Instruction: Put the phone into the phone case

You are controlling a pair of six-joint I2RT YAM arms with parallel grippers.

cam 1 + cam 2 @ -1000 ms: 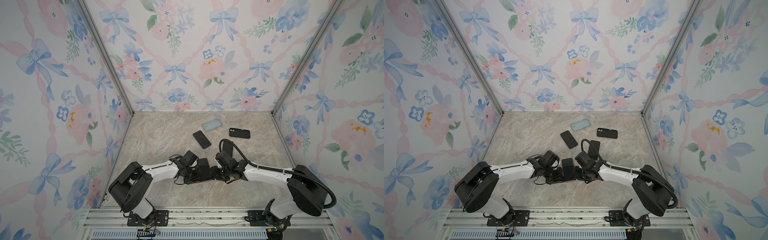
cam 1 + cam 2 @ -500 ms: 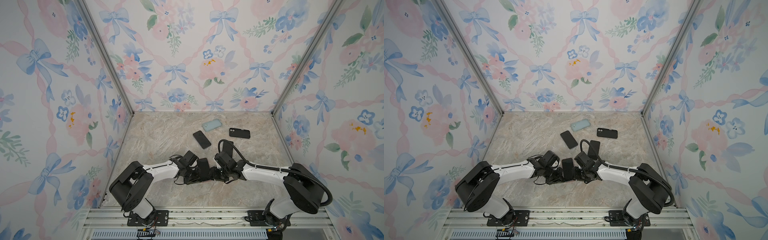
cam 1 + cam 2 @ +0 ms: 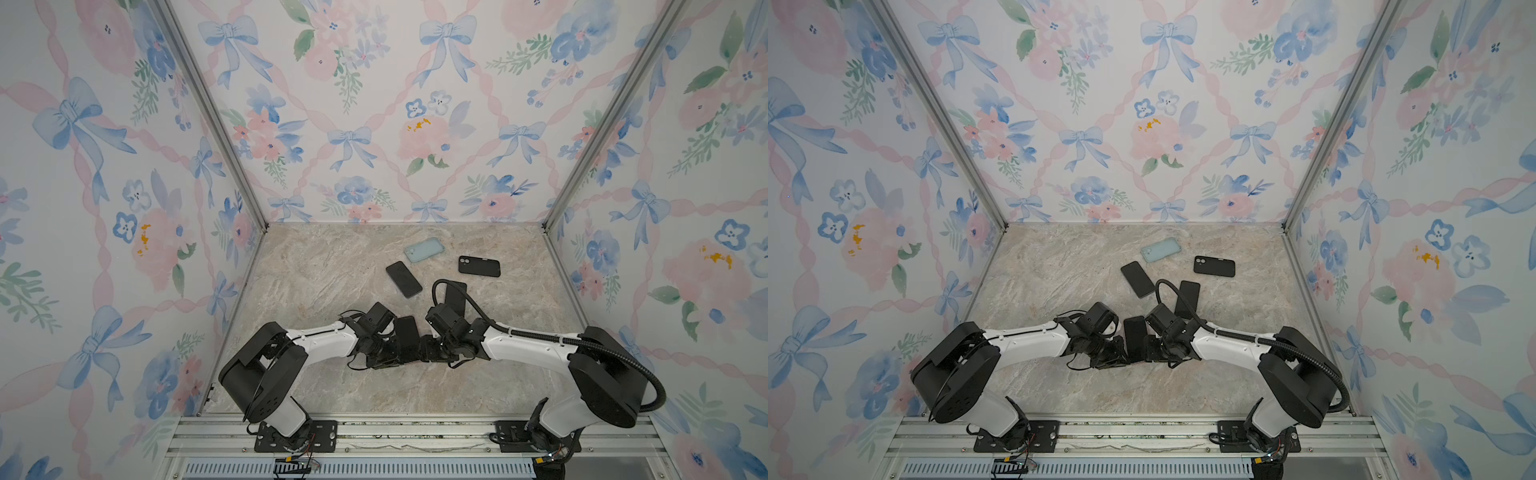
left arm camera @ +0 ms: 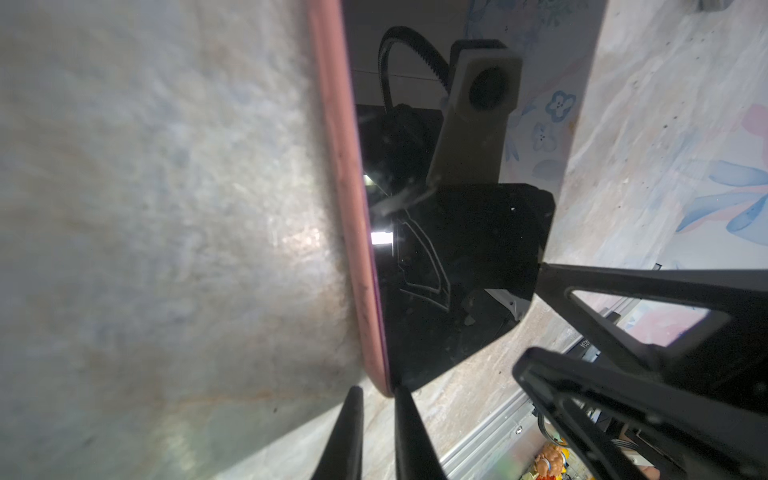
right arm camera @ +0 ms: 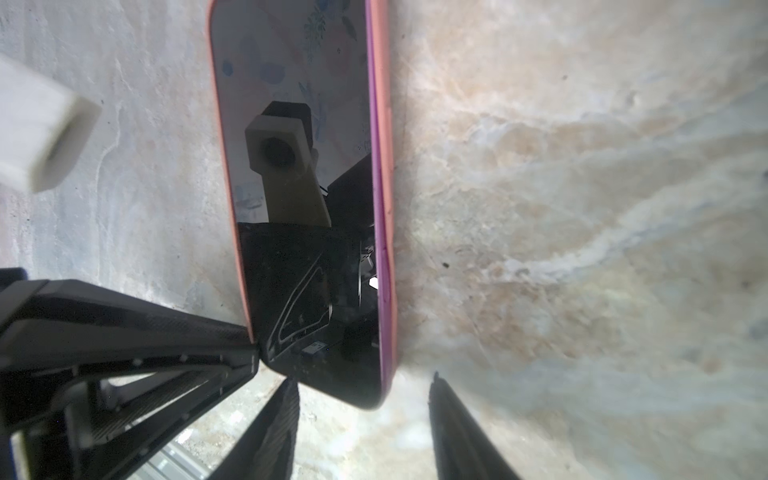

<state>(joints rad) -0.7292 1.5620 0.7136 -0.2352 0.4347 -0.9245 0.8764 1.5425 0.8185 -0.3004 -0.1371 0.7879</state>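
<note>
Phone (image 3: 406,334) lay screen-up in pink case (image 5: 384,166), lower centre in both top views. Left gripper (image 4: 380,399) nearly closed at the case corner; grip unclear. Right gripper (image 5: 361,386) gaped around the phone's end.

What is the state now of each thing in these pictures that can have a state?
phone: flat, screen up, off, inside pink case; full seating unclear
left gripper: fingers nearly together at the case corner; grip unclear
right gripper: open, fingers either side of the phone's corner
black case: flat, back up
blue case: flat, contents unclear
second phone: flat, screen off
third phone: flat, partly hidden
</note>
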